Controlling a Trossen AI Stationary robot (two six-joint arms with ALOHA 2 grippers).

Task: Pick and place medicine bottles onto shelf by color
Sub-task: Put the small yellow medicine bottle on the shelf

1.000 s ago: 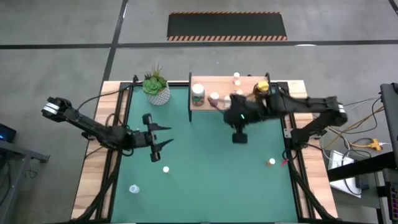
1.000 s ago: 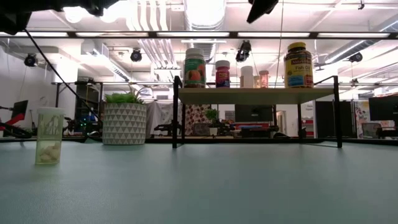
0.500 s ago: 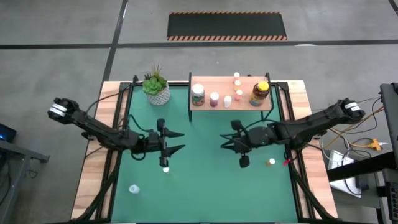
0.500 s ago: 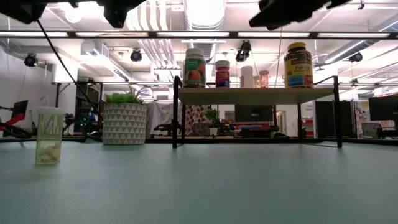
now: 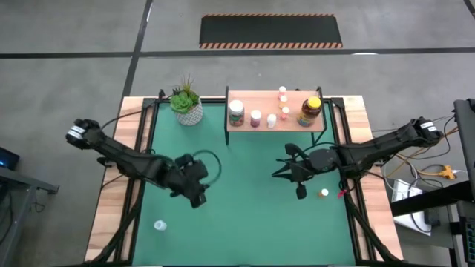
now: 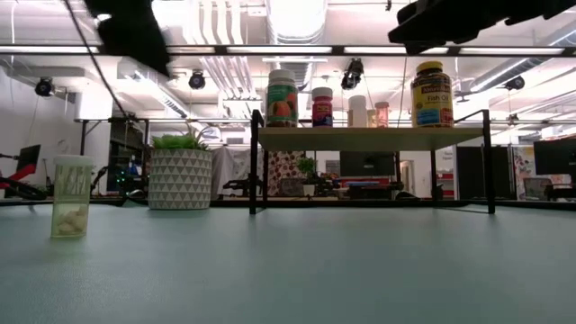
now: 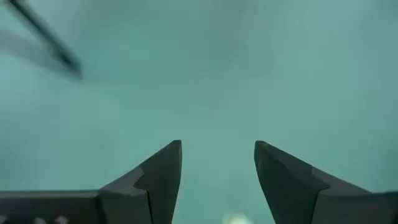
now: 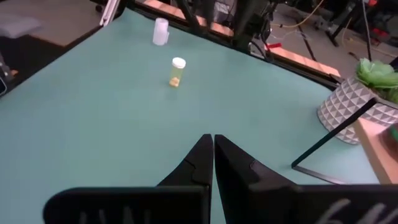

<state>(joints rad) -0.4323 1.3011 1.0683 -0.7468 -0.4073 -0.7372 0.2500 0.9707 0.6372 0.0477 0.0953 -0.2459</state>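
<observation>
From above, we saw the matte green counter (image 5: 245,222) with its pale wood border, the shelf (image 5: 274,104) at its far edge carrying seven bottles, and open mat in the middle. The left gripper (image 5: 194,194) hovered over the mat. At counter level, the amber jar (image 6: 432,94) read "Fish Oil". The left wrist showed parted fingers (image 7: 158,180) grasping nothing. The right wrist showed the right gripper (image 8: 213,158) clenched empty, a yellowish white-capped bottle (image 8: 177,71) beyond.

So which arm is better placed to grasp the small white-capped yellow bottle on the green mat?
Left. Its open left gripper hangs almost above that small white-capped yellow bottle, pointing down at the green mat. The right gripper is shut and farther away across the mat.
</observation>
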